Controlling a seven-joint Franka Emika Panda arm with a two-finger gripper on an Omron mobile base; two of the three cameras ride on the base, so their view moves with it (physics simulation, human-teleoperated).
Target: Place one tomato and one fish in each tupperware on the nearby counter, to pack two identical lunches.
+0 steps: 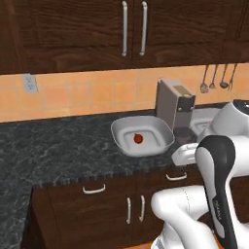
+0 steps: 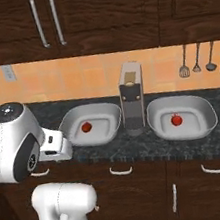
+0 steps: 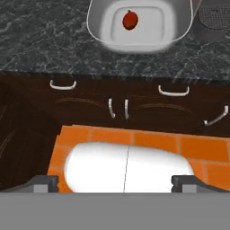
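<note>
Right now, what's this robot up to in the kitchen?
It is packing two lunches. Each tupperware, the left tub and the right tub, sits on the black counter beside a steel appliance and holds one tomato. Neither tub holds a fish yet. The gripper is open and empty, pulled back in front of the drawers.

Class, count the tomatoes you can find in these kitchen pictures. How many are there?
2. One tomato lies in the left tub, the other tomato in the right tub. None seems hidden.
</note>
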